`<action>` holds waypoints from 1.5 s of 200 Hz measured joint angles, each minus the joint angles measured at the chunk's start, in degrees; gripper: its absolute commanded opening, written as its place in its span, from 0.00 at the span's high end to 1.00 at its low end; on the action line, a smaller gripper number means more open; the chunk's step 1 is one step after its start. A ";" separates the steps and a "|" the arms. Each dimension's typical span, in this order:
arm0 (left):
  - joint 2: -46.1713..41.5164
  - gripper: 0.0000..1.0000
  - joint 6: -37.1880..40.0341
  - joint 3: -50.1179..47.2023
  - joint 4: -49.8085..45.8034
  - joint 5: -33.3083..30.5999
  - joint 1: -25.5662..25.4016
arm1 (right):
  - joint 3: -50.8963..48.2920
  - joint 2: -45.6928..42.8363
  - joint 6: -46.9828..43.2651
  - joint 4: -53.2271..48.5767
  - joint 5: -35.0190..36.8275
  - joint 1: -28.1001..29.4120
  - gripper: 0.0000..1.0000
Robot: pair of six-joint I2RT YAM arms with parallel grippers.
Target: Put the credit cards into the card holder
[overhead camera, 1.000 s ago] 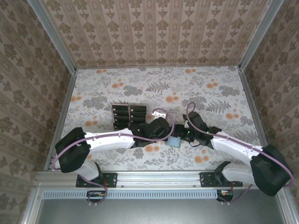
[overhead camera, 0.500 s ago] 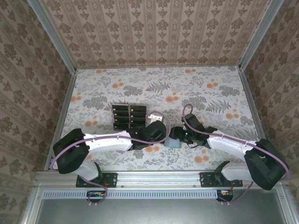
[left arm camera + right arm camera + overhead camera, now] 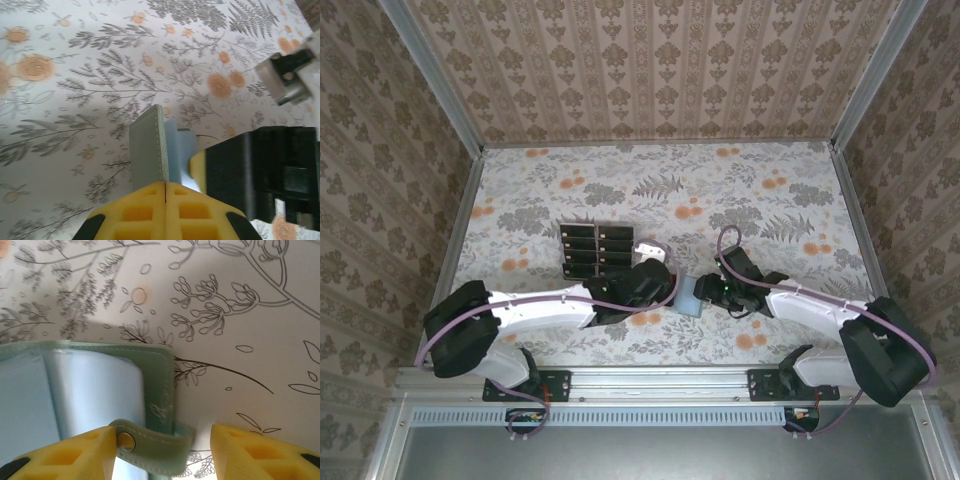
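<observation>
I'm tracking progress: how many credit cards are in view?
8: black credit cards in two columns of four on the clear rack, just beyond the left arm; more may be hidden.

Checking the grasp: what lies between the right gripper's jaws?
Right wrist view: the snap strap of the card holder beside one jaw, then bare tablecloth up to the other.

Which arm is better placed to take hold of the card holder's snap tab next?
Right, probably. The right pincer stands open astride the snap tab, with one finger right beside the snap. The left pincer is shut on the edge of the card holder, so it is busy steadying it.
</observation>
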 measured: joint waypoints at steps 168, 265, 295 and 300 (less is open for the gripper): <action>-1.09 1.00 -4.55 -7.72 2.95 -3.91 -0.37 | 1.03 -11.30 -1.42 -7.85 0.66 -1.77 0.51; -5.62 0.37 -7.43 -12.63 -3.80 -9.35 -0.44 | 9.20 -0.68 -4.39 -6.21 -4.39 3.19 0.50; -10.54 0.30 -6.86 -12.87 -6.71 -11.98 -0.44 | 9.20 1.36 -4.72 -5.79 -4.70 3.54 0.50; -11.15 0.30 -6.71 -12.87 -6.97 -12.22 -0.44 | 9.20 1.57 -4.83 -5.73 -4.74 3.56 0.50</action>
